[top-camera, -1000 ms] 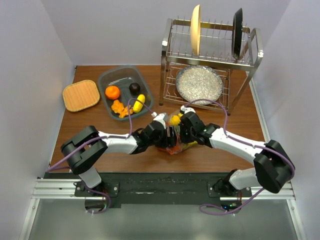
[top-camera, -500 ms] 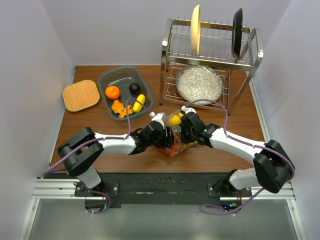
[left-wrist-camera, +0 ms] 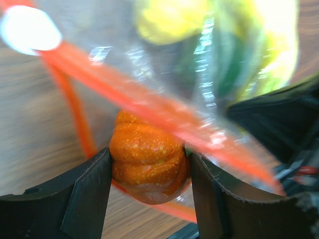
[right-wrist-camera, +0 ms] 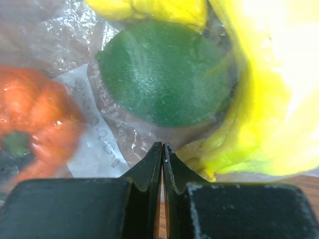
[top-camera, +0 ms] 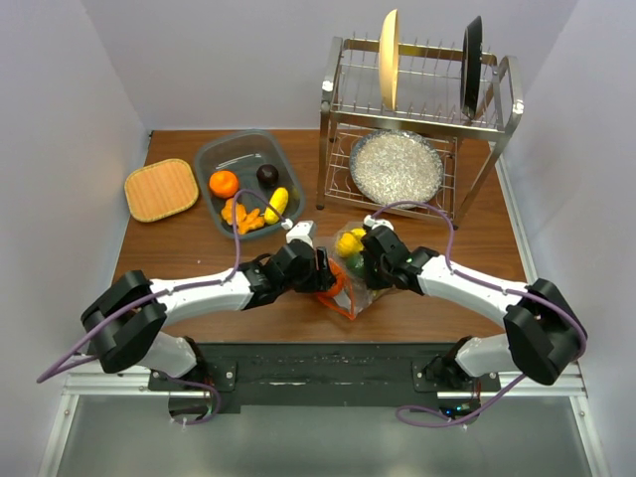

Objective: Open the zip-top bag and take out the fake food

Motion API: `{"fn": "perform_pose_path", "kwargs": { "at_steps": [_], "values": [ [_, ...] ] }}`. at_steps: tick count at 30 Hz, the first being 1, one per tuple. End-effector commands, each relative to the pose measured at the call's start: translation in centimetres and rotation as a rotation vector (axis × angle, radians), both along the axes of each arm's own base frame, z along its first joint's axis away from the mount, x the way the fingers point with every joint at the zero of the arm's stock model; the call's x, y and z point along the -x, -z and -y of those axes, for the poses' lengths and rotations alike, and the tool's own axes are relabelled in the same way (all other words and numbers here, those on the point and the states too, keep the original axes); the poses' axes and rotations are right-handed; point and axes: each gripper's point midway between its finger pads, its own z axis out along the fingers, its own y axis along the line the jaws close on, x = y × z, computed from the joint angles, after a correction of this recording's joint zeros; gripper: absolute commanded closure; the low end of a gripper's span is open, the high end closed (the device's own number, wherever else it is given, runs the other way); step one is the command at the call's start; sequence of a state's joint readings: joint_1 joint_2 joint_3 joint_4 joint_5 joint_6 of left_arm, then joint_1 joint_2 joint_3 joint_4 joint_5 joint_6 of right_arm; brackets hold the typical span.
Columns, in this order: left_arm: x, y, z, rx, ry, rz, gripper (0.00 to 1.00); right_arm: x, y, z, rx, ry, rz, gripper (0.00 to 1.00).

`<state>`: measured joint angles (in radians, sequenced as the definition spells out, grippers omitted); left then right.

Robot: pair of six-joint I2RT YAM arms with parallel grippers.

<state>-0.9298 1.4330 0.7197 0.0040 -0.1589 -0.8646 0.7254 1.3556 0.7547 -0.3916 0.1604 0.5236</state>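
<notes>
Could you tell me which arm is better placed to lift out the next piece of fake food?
Left: the left gripper clamps an orange piece at the mouth of the zip-top bag, and the grey tub stands on the left arm's side. The right gripper pinches the bag.

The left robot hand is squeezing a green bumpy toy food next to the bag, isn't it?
Not green. The left wrist view shows that the bumpy piece squeezed by the left gripper is orange. The green piece lies elsewhere, inside the zip-top bag.
</notes>
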Motion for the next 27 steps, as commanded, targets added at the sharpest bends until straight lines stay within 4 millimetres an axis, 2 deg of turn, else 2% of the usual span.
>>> {"fn": "perform_pose_path", "kwargs": {
  "at_steps": [1,6,8,12,17,21,23,25,26,27],
  "values": [
    [-0.3,-1.3,-2.5,-0.113,-0.013,0.048,0.87,-0.6,-1.8,0.3,-0.003,0.014,0.047,0.93],
    [0.2,-2.9,-4.0,-0.155,-0.002,0.056,0.87,-0.9,-2.6,-0.1,-0.020,0.007,0.058,0.93],
    [0.5,-3.0,-5.0,-0.176,-0.009,0.048,0.87,-1.1,-2.8,-0.3,-0.026,0.003,0.064,0.93],
    [0.6,-5.0,-5.7,-0.130,-0.018,0.057,0.87,-1.3,-2.7,-0.4,-0.019,0.000,0.061,0.93],
    [0.0,-6.2,-8.3,-0.161,-0.082,0.053,0.88,-1.5,-3.0,-0.7,-0.028,-0.009,0.070,0.93],
    [-2.4,-8.2,-11.3,-0.137,-0.164,0.087,0.88,-1.6,-3.1,-0.9,-0.030,-0.018,0.071,0.93],
    [-3.9,-9.8,-11.7,-0.115,-0.188,0.122,0.88,-1.6,-3.1,-1.0,-0.034,-0.020,0.071,0.93],
    [-6.3,-12.0,-12.6,-0.098,-0.237,0.174,0.88,-1.5,-3.1,-1.0,-0.037,-0.021,0.071,0.93],
    [-7.5,-12.0,-12.9,-0.103,-0.254,0.175,0.88,-1.6,-3.3,-1.0,-0.041,-0.022,0.075,0.93],
    [-9.4,-12.9,-14.1,-0.093,-0.297,0.206,0.88,-1.6,-3.3,-1.1,-0.041,-0.023,0.073,0.93]
  ]
}}
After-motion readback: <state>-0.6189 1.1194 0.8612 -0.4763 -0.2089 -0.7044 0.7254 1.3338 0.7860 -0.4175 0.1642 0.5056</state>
